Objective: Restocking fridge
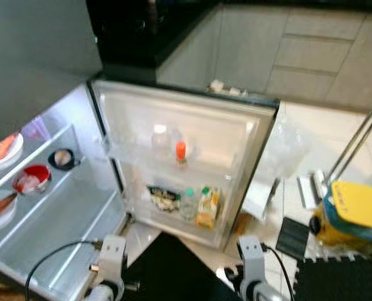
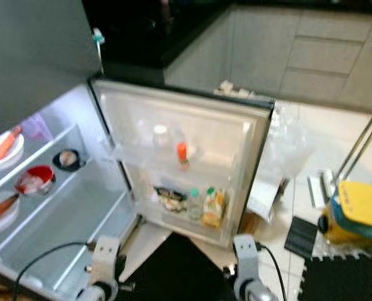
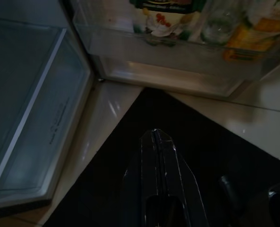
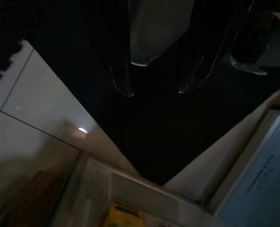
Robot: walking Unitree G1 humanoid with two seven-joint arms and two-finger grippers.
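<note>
The fridge door (image 1: pixel 236 135) stands wide open before me. Its upper door shelf holds an orange-capped bottle (image 1: pixel 180 152) and a clear bottle (image 1: pixel 160 139). The lower one carries a dark packet (image 1: pixel 163 197), a green-capped bottle (image 1: pixel 188 204) and a yellow juice carton (image 1: pixel 206 207). Inside the fridge at the left sit a red bowl (image 1: pixel 31 179), a dark bowl (image 1: pixel 63 158) and plates with carrots (image 1: pixel 4 150). My left gripper (image 3: pixel 155 135) hangs shut and empty over the black mat (image 3: pixel 130 156). My right gripper (image 4: pixel 154 90) hangs open, nothing between its fingers.
A yellow and blue object (image 1: pixel 352 219) stands at the right beside slanted metal poles (image 1: pixel 361 138) and a black foam mat (image 1: pixel 342 276). A clear plastic bag (image 1: pixel 286 144) lies behind the door. Grey cabinets (image 1: pixel 298 50) line the far wall.
</note>
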